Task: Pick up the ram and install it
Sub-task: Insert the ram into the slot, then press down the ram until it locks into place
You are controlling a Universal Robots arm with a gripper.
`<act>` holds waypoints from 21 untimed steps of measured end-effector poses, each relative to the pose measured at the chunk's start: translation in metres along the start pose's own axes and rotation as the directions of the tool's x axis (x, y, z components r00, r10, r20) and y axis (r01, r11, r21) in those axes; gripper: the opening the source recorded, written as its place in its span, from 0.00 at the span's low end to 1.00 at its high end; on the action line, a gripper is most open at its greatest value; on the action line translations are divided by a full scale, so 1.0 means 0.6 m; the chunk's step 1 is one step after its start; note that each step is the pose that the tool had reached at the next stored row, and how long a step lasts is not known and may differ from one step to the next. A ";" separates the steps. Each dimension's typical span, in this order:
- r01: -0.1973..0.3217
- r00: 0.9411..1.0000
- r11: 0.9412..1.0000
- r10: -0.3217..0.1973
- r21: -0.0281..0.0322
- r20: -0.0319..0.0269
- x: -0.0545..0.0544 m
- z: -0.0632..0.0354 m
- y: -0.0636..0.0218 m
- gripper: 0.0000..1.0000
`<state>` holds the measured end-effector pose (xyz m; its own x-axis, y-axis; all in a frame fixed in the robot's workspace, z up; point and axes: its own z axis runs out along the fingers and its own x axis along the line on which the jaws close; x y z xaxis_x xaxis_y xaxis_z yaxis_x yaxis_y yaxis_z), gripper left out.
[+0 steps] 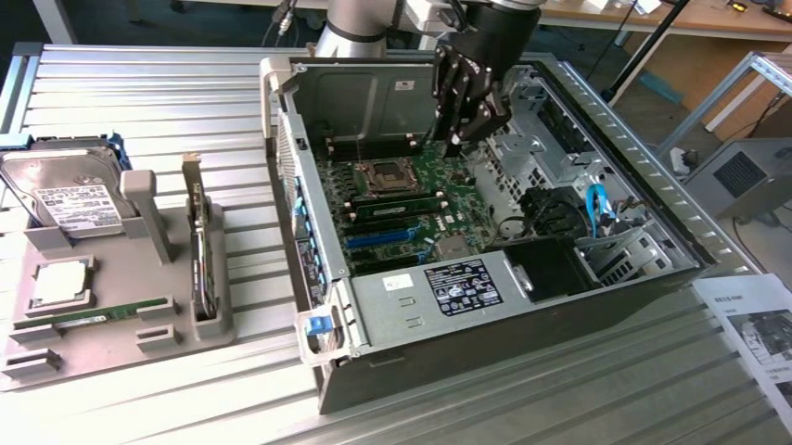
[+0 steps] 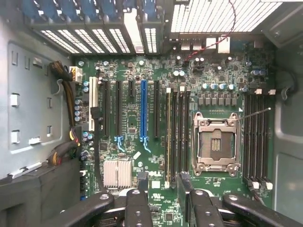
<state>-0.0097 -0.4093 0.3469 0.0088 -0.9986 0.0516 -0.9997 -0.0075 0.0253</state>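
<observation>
Gripper [image 1: 468, 134] sits upper centre of the exterior view, inside the open case [image 1: 495, 366]. It hangs over the motherboard [image 1: 433, 167], just to the exterior view's right of the CPU socket [image 1: 386, 171]. Jaws are part open with nothing between them. In the wrist view the fingers [image 2: 138, 203] frame bare motherboard [image 2: 128, 142], with the socket [image 2: 214, 144] and rows of slots beyond them. A thin green stick [image 2: 168, 137] stands in one slot beside the socket.

Ram [image 1: 93, 316] lies flat in the grey tray [image 1: 161, 338], lower left of the exterior view, well apart from the gripper and untouched. The same tray holds a hard drive [image 1: 62, 190] at its upper left, a square chip [image 1: 59, 283] just above the ram, and an upright card [image 1: 198, 241] toward its right side. A printed sheet [image 1: 755, 324] lies at lower right.
</observation>
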 end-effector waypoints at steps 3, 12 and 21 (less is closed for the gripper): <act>0.000 1.000 1.000 0.000 0.000 -0.002 0.000 -0.008 0.000 0.38; 0.000 1.000 1.000 0.000 0.001 -0.002 0.000 -0.012 0.000 0.38; 0.000 1.000 1.000 0.000 0.001 -0.002 0.000 -0.012 0.000 0.23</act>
<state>-0.0097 -0.4092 0.3541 0.0088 -0.9985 0.0540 -0.9997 -0.0074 0.0246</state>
